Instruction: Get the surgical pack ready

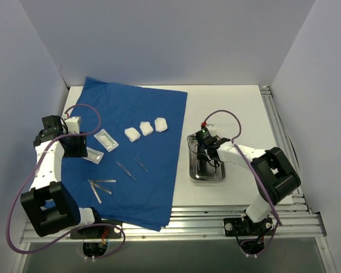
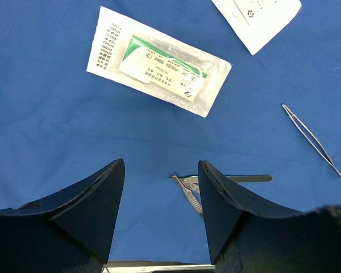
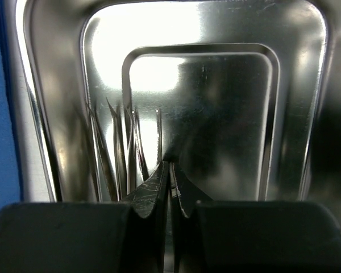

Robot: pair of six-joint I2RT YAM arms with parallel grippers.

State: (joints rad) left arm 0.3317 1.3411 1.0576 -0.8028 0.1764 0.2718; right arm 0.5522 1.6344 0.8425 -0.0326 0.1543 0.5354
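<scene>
The royal-blue cloth (image 1: 136,114) lies spread on the left of the table. On it are three white gauze pads (image 1: 146,128), two flat packets (image 1: 107,140), two tweezers (image 1: 125,170) and flat steel handles (image 1: 99,186). My left gripper (image 1: 78,149) hovers open over the cloth's left part. In its wrist view a packet (image 2: 159,68), a scalpel handle (image 2: 192,190) and tweezers (image 2: 314,141) lie ahead of the empty jaws (image 2: 161,170). The steel tray (image 1: 193,173) sits on bare table right of the cloth. My right gripper (image 1: 207,151) is down inside it, jaws pressed together (image 3: 169,170). I see nothing held.
White walls close in the table on three sides. A metal rail (image 1: 278,131) runs along the right edge and slotted bars (image 1: 216,219) along the front. A second packet (image 2: 256,17) shows at the top of the left wrist view.
</scene>
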